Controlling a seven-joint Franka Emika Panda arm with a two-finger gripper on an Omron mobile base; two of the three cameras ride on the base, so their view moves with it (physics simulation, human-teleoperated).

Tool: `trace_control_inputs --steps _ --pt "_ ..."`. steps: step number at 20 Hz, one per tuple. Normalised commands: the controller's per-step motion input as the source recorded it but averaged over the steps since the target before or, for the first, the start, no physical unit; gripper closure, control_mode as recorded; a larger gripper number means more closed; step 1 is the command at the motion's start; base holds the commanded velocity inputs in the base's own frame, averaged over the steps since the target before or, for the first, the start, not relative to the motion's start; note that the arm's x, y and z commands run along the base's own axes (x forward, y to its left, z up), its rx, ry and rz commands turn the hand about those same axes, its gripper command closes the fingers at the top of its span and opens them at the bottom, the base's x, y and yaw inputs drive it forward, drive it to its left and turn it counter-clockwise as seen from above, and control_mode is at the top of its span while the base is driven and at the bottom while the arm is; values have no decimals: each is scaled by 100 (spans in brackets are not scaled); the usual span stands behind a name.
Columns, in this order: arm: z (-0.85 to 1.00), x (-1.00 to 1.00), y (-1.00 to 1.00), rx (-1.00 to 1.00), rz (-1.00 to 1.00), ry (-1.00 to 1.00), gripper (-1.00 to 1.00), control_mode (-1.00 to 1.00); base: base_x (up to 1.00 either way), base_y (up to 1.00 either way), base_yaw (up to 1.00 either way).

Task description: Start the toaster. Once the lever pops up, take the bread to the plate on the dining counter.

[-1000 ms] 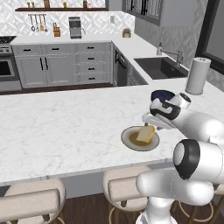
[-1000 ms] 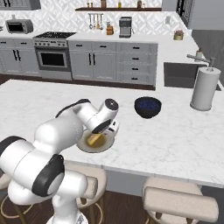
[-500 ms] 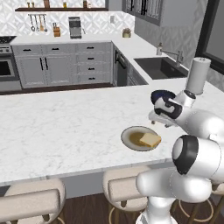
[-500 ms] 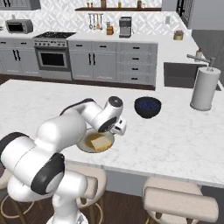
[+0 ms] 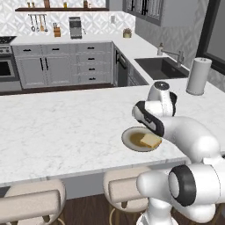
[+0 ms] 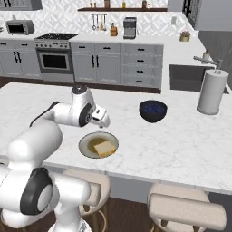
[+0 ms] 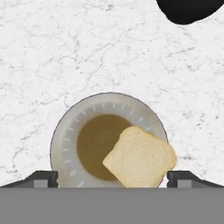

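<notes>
The bread (image 7: 141, 157) lay on the plate (image 7: 65, 135), overhanging one rim; the gripper (image 7: 112, 177) stood spread and empty above. Rising straight would avoid nudging it.

A home kitchen, computer-rendered: behind the white marble surface (image 6: 181, 149) stand grey cabinets (image 6: 113, 61), an oven range (image 6: 54, 56) and a coffee machine (image 6: 130, 27). A sink (image 6: 192, 77) lies beyond it to the right; padded stools (image 6: 186, 210) line its near edge.
</notes>
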Motion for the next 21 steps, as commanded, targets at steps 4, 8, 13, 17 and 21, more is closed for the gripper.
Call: trace_control_inputs --steps 4,8,13,17,21 --pt "81 -53 3 -7 -2 2 -100 -100 0 0 0" --pt "72 -79 2 -1 0 0 -100 -100 0 0 0" --pt "52 -99 0 0 3 0 -100 -100 0 0 0" --pt "31 -93 0 0 13 0 -100 -100 0 0 0" --pt "21 -76 0 0 16 0 -100 -100 0 0 0"
